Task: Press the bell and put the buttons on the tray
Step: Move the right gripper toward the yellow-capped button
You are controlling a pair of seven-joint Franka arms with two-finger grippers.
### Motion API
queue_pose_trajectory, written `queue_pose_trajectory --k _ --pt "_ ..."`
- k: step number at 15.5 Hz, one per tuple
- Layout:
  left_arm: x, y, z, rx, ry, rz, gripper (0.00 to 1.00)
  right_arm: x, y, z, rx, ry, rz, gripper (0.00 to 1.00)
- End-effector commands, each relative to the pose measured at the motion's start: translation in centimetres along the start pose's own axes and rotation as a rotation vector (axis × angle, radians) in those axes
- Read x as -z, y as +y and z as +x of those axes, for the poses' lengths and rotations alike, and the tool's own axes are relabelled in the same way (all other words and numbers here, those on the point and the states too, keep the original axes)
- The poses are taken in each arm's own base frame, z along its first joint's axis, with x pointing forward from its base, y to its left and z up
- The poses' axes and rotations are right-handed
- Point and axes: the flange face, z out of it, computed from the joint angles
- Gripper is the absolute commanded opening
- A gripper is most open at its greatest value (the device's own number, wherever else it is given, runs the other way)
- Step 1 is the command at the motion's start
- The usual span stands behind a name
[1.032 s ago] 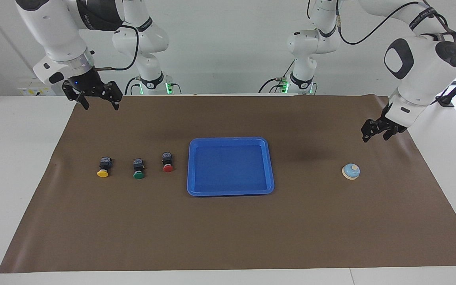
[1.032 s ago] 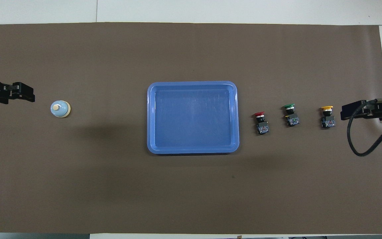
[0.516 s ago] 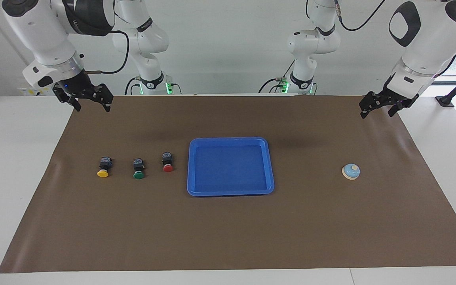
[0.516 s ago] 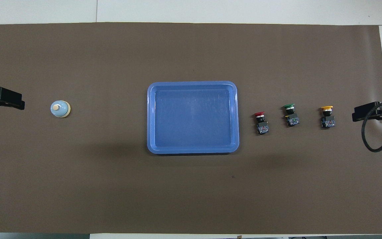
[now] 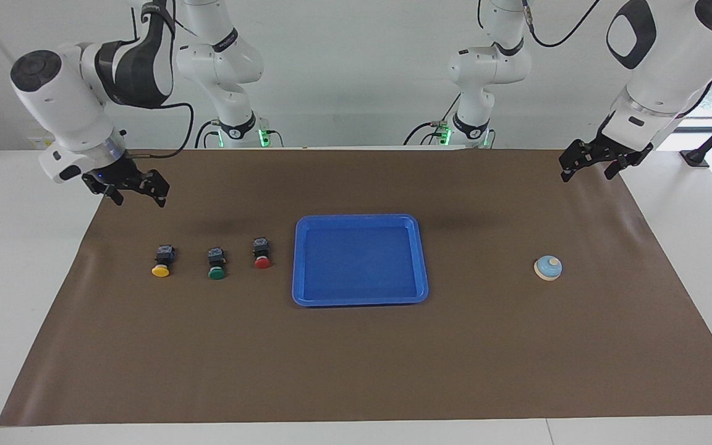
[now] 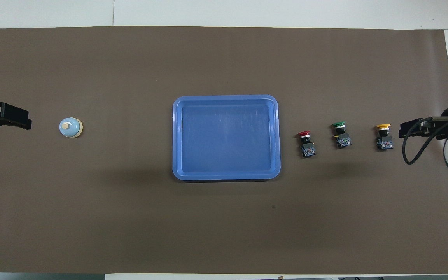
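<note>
Facing view: right gripper (image 5: 137, 193) (fingers spread, empty) hangs over the mat beside the yellow button (image 5: 162, 260), nearest arm; left gripper (image 5: 597, 165), spread too, waits.

I've lifted the left gripper (image 5: 598, 165) higher, clear of the bell (image 5: 547, 267), jaws now apart, while my right gripper (image 5: 136, 191) drops lower over the mat (image 5: 356, 371).

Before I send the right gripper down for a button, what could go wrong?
1. The three small black-bodied buttons, yellow-capped, green-capped and red-capped, lie on their sides, so a grip on a round cap may slip.
2. The open right gripper may nudge neighbouring buttons.
3. The red one lies close to the shallow blue plastic tray, so its rim might get bumped.
</note>
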Motion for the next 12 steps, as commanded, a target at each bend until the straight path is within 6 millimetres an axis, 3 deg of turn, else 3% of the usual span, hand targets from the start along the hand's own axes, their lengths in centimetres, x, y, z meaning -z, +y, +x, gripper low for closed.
queue_pose_trajectory --k 1,6,9,12 --pt "0.2 0.6 -0.6 -0.008 -0.018 0.009 1.0 -3.0 0.3 -0.6 0.017 0.018 -0.003 1.0" --pt "0.3 0.9 -0.7 -0.019 -0.013 0.009 1.0 -8.0 1.0 -1.0 0.004 0.007 -0.002 1.0" --pt "0.3 1.2 -0.6 -0.019 -0.012 0.008 1.0 -9.9 1.7 -1.0 0.004 0.018 -0.003 1.0" --pt "0.3 0.1 -0.7 0.003 -0.012 0.007 1.0 -11.4 1.6 -1.3 0.008 0.042 -0.005 1.0"
